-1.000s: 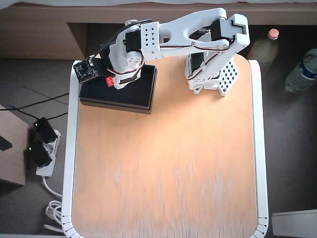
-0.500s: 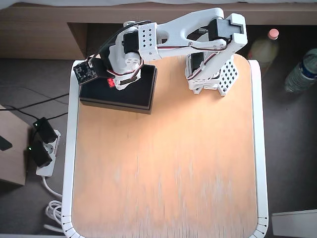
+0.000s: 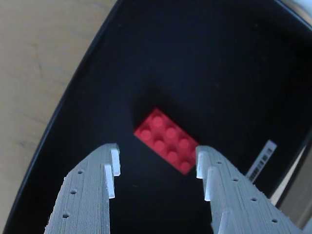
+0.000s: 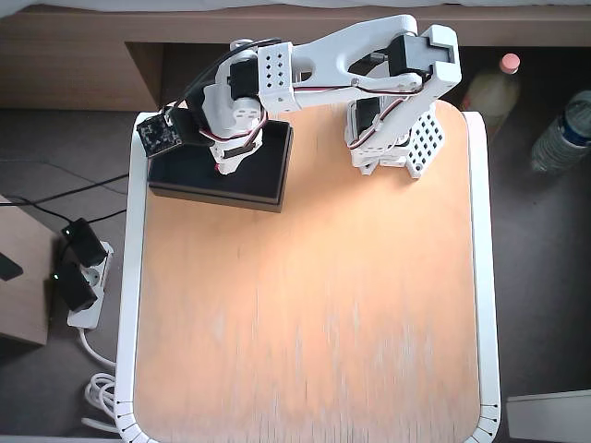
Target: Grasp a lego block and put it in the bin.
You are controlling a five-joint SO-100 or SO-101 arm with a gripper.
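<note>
Our fingers hang spread and empty above the lego block, which lies flat on the floor of the bin. We judge the drop done: lift straight, clearing the bin walls.

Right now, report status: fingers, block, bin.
Gripper open, fingers clear of the lego block. Block lying flat, studs up, on the bin floor. Nothing in the way.
</note>
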